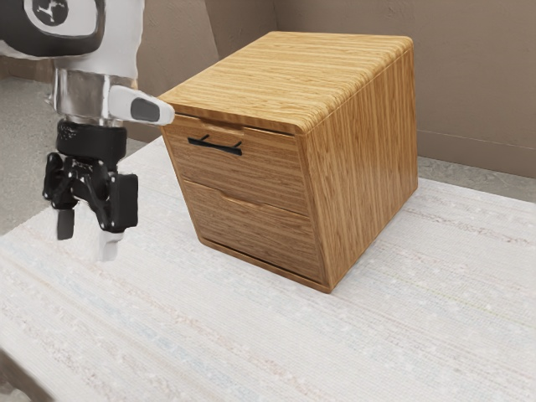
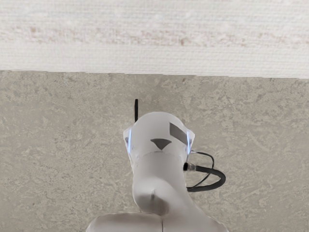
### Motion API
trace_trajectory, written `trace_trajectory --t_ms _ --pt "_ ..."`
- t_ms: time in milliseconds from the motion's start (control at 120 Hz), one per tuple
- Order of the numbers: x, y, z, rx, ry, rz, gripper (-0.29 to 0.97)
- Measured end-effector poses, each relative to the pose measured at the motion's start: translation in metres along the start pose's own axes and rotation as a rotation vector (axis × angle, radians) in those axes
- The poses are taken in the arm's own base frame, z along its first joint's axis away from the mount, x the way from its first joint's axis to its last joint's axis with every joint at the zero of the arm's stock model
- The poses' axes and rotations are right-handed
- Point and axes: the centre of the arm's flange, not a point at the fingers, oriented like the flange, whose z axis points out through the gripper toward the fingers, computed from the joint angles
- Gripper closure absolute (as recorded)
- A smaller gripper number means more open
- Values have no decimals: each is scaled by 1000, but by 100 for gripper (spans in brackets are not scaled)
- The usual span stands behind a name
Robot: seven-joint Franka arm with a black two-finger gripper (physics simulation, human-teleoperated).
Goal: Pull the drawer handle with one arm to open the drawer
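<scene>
A bamboo-coloured wooden cabinet (image 1: 310, 142) with two stacked drawers stands on the white table (image 1: 251, 335). The upper drawer (image 1: 243, 167) carries a thin black handle (image 1: 215, 146) near its top edge and sits flush with the cabinet front. The lower drawer (image 1: 255, 226) is also flush. My black gripper (image 1: 84, 239) hangs at the exterior view's left, fingers pointing down, open with nothing between them. It is well to the left of the handle and lower than it, just above the tabletop.
The white woven tabletop stretches in front of and to the right of the cabinet. In the wrist view the table's edge (image 2: 154, 67) runs above grey speckled floor (image 2: 58, 145), and part of my own arm (image 2: 159, 164) with a black cable shows.
</scene>
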Motion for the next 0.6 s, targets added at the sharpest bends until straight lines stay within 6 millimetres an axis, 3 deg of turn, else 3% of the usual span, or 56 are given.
trace_trajectory --t_ms 75,183,217,275,342,492,600 --pt "28 -21 -4 -13 150 -38 0" --pt "43 -55 -18 -29 318 -97 0" --pt "38 -63 -30 -34 376 -115 0" --pt "-12 -69 -81 -43 542 -183 0" --pt "-35 -55 -105 -78 627 -268 0" --pt "-29 8 -118 -157 680 -408 0" --pt "-18 16 -117 -211 680 -565 0"
